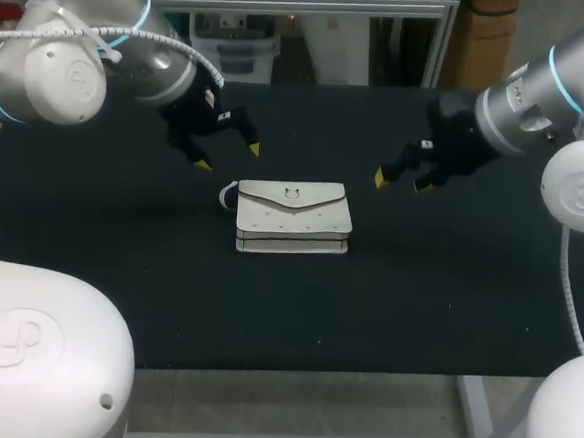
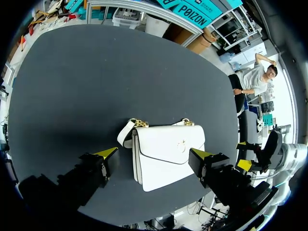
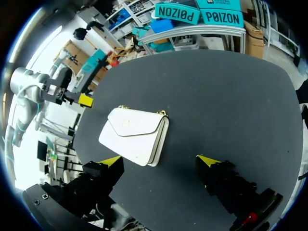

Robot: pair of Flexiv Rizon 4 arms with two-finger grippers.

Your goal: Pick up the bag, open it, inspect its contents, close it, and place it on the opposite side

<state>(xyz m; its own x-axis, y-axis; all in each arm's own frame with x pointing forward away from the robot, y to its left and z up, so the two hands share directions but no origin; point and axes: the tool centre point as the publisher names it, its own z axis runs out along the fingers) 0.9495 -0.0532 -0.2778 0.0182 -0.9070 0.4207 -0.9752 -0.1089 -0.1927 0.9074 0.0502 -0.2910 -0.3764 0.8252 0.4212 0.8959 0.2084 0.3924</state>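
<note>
Left hand (image 1: 229, 157) and right hand (image 1: 402, 182) both hover spread apart near the closed white bag (image 1: 292, 214), middle of the counter (image 1: 417, 288). A shallow pinch could just shove it sideways.

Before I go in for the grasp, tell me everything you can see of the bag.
The bag is a small white handbag, leather-like, lying flat on the black table with its front up. Its pointed flap is closed and carries a small gold clasp. Gold chain links sit at its top corners, and a white strap loops at one end. Only the table touches it. The left gripper and right gripper hang clear, fingers open.
</note>
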